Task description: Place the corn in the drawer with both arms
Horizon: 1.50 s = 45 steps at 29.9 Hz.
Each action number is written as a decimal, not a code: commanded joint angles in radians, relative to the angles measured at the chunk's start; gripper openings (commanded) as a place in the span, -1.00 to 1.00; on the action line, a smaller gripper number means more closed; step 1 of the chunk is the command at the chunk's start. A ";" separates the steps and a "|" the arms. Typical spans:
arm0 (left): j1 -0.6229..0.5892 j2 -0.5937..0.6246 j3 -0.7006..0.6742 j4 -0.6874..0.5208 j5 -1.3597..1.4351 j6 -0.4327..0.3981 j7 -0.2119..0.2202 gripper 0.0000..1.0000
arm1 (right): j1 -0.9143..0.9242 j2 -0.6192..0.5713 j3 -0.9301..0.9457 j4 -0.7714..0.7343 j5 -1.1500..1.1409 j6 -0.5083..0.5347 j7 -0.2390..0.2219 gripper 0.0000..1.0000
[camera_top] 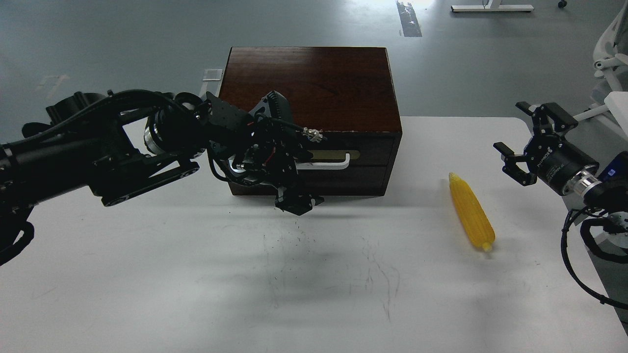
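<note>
Judging by this, you've hardly begun: drawer [343, 162] closed, corn [471, 212] untouched on table [196, 294]; right gripper [515, 142] spread empty, left gripper [294, 203] unreadable

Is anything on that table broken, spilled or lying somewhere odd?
Nothing looks broken or spilled. The corn lies whole on the white table, right of the cabinet, whose drawer looks shut. The only blemishes are dark scuffs and specks on the tabletop in front of the cabinet, which look like wear marks.
</note>
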 commanded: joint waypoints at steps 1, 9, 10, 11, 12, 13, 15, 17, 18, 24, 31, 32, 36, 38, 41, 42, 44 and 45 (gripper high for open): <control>-0.003 -0.005 0.019 0.017 0.000 0.000 0.000 0.98 | 0.000 0.000 0.003 0.000 0.000 0.000 0.000 1.00; 0.005 -0.004 0.022 0.023 0.000 0.000 0.000 0.98 | 0.000 0.000 0.003 0.000 0.000 0.000 0.000 1.00; 0.005 -0.004 0.022 0.023 0.000 0.000 0.000 0.98 | 0.000 0.000 0.003 0.000 0.000 0.000 0.000 1.00; 0.007 -0.004 0.022 0.017 0.000 0.000 0.000 0.98 | 0.000 -0.002 0.003 0.000 0.000 0.000 0.000 1.00; 0.008 -0.004 0.022 0.014 0.000 0.000 0.000 0.98 | 0.000 -0.002 0.003 0.000 0.000 0.000 0.000 1.00; 0.008 -0.004 0.022 0.011 0.000 0.000 0.000 0.98 | 0.000 -0.002 0.003 0.000 0.000 0.000 0.000 1.00; 0.010 -0.004 0.020 0.008 0.000 0.000 0.000 0.98 | 0.000 -0.002 0.003 0.000 0.000 0.000 0.000 1.00; 0.011 -0.004 0.022 -0.005 0.000 0.000 0.000 0.98 | 0.000 -0.002 0.003 0.000 0.000 0.000 0.000 1.00; 0.013 -0.004 0.022 -0.009 0.000 0.000 0.000 0.98 | 0.000 -0.002 0.003 0.000 0.000 0.000 0.000 1.00; 0.016 0.001 0.037 -0.084 0.000 0.000 0.000 0.98 | 0.000 -0.002 0.003 0.000 0.000 0.000 0.000 1.00; 0.014 0.021 0.069 -0.149 0.000 0.000 0.000 0.98 | 0.000 -0.003 0.003 0.000 0.000 0.000 0.000 1.00; 0.014 0.024 0.069 -0.156 0.000 0.000 0.000 0.98 | 0.000 -0.003 0.003 0.000 0.000 0.000 0.000 1.00; 0.011 0.065 0.068 -0.229 0.000 0.000 0.000 0.98 | -0.002 -0.017 0.004 0.000 0.000 0.000 0.000 1.00; 0.010 0.079 0.069 -0.264 0.000 0.000 0.000 0.98 | -0.002 -0.019 0.004 0.000 0.000 0.000 0.000 1.00; 0.016 0.107 0.069 -0.316 0.000 0.000 0.000 0.98 | -0.002 -0.025 0.004 0.001 0.000 0.000 0.000 1.00; 0.017 0.116 0.072 -0.331 0.000 0.000 0.000 0.98 | -0.002 -0.025 0.004 0.001 0.000 0.000 0.000 1.00; 0.019 0.122 0.074 -0.341 0.000 0.000 0.000 0.98 | -0.002 -0.025 0.004 0.001 0.000 0.000 0.000 1.00; 0.017 0.125 0.074 -0.345 0.000 0.000 0.000 0.98 | -0.002 -0.026 0.004 0.001 0.000 0.000 0.000 1.00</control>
